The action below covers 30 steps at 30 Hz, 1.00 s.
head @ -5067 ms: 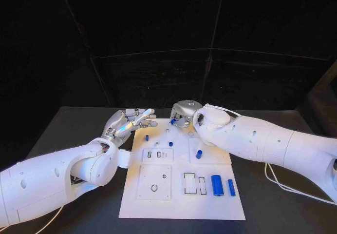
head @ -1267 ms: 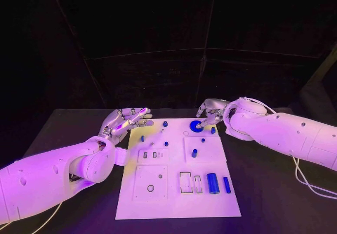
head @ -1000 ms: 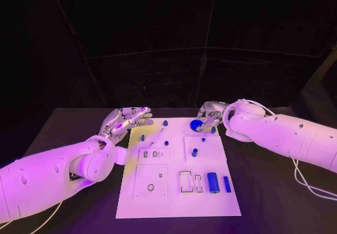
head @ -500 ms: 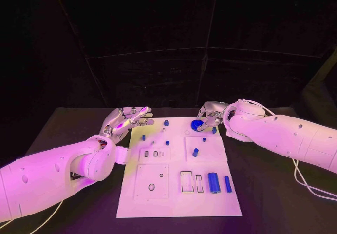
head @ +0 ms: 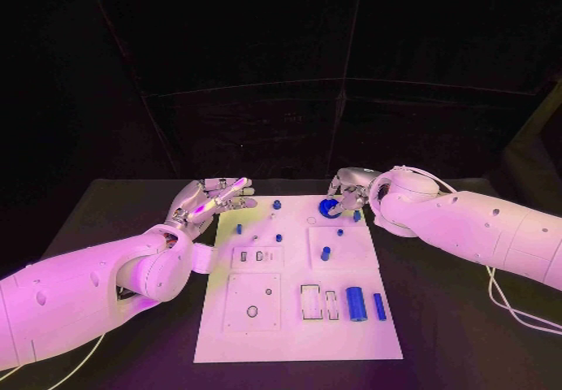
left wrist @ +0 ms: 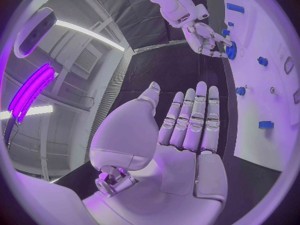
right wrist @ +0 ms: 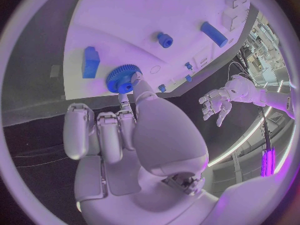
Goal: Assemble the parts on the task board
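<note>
Gear (head: pixel 328 207) seating is the step in hand: the right hand (head: pixel 347 193) pinches the blue toothed wheel at the far right corner of the task board (head: pixel 293 341). Next, I judge, it must lift the wheel and carry it to its place. The left hand (head: pixel 211 203) hovers spread, holding nothing, beside the board. No writing is legible.

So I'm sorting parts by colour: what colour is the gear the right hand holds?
Blue; the gear shows best in the right wrist view.

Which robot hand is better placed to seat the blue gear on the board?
The right robot hand: its fingertips already pinch the blue gear at the far end of the task board. The left robot hand hovers open beside the board's far left corner, holding nothing.
</note>
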Each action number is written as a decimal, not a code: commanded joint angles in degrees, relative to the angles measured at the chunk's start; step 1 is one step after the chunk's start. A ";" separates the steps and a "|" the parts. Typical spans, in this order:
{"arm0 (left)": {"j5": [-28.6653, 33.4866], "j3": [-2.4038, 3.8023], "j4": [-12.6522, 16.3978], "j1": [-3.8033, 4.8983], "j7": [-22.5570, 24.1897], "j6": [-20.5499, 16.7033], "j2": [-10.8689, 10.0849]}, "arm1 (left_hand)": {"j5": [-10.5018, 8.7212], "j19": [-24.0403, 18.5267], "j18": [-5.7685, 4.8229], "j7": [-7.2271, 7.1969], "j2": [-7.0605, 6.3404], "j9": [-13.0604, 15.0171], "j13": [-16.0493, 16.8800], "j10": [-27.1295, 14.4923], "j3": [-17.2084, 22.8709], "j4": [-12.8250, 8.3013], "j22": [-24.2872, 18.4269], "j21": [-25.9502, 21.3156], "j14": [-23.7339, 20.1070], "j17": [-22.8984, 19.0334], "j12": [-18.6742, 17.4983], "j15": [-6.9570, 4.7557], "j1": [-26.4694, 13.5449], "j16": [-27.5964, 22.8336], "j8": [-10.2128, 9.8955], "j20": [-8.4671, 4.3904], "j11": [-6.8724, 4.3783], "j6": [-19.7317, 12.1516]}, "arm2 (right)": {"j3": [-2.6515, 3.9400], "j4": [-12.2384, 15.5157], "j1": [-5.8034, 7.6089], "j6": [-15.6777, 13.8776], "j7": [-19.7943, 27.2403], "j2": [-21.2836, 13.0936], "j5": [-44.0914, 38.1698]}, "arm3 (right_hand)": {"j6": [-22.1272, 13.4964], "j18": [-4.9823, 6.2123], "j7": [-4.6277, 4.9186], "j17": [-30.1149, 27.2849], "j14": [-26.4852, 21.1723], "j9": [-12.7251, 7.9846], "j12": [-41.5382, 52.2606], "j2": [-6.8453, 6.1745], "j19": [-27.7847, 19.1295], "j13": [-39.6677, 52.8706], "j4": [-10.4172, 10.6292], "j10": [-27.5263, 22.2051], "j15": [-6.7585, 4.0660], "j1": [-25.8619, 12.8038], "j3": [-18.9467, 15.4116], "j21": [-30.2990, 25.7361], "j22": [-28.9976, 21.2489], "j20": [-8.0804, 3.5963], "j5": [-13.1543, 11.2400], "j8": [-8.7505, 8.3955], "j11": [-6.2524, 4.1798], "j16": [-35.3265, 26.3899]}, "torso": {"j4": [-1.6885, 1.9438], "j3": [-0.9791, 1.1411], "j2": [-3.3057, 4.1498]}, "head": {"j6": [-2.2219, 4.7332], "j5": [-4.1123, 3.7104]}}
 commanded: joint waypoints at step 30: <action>-0.04 0.06 0.39 0.09 -0.70 0.98 -0.12 | 0.33 0.49 0.84 0.80 0.92 -0.08 -0.08 0.47 -0.24 -0.31 -0.21 -0.41 0.17 -0.07 -0.60 0.03 0.16 -0.63 -0.52 0.04 0.06 0.42 | -1.19 10.86 -0.66 -14.37 0.69 2.00 -9.65 | 2.35 -1.53 -0.52 11.81 5.23 0.09 -1.25 -1.78 1.75 6.02 0.31 0.71 -0.47 -4.62 7.50 1.19 4.20 -0.25 7.05 -3.26 -0.73 0.38 | 0.15 -0.08 0.05 | 0.05 0.71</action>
